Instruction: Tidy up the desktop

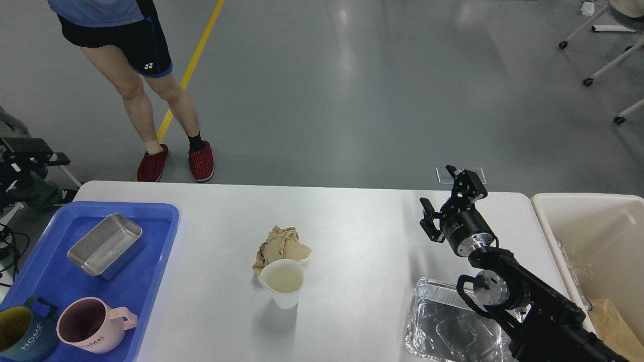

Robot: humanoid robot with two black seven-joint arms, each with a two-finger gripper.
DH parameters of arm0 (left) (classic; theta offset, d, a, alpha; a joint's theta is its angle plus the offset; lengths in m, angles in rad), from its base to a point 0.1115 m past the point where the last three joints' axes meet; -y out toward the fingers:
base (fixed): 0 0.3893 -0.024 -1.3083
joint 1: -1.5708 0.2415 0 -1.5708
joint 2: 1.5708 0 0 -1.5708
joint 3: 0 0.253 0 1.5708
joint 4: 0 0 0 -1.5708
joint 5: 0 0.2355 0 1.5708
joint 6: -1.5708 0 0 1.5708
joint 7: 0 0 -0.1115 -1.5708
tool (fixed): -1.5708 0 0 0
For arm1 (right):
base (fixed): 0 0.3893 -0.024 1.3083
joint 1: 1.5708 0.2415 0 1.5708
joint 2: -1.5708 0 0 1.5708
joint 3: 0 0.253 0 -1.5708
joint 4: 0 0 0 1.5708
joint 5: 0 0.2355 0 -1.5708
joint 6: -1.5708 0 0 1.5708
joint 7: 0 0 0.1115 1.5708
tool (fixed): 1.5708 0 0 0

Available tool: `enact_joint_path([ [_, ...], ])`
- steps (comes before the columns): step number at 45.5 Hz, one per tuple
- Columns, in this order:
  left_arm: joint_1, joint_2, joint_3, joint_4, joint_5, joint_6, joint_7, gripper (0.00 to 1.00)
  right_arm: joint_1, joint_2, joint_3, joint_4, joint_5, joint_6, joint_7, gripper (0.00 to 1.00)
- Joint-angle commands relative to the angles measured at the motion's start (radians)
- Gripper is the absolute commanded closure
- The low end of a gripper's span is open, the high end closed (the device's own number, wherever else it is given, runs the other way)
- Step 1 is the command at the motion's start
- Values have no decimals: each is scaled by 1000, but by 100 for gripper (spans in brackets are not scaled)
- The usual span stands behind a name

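The white desktop (362, 221) carries a crumpled brown paper (282, 243) at its middle. A white paper cup (283, 282) stands upright just in front of the paper, touching it. An empty foil tray (445, 327) lies at the front right, partly hidden under my right arm. My right gripper (439, 189) is open and empty, held above the desktop's back right, apart from all objects. My left gripper (30, 151) is a dark shape at the far left edge, beyond the desktop's corner; its fingers cannot be told apart.
A blue tray (156, 236) on the left holds a steel box (106, 245), a pink mug (85, 324) and a dark teal mug (20, 334). A cream bin (583, 221) stands at the right with waste inside. A person (151, 100) stands behind the desktop's left.
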Motion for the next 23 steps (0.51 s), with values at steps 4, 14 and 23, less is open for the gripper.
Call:
enact_joint_path([
  [4, 5, 2, 7, -2, 2, -19, -118, 12, -3, -1, 0, 0, 0, 0, 0, 0],
  [14, 19, -9, 10, -2, -1, -21, -129, 11, -1, 2, 0, 0, 0, 0, 0, 0],
  [23, 20, -44, 10, 2, -3, -19, -118, 9, -1, 2, 0, 0, 0, 0, 0, 0],
])
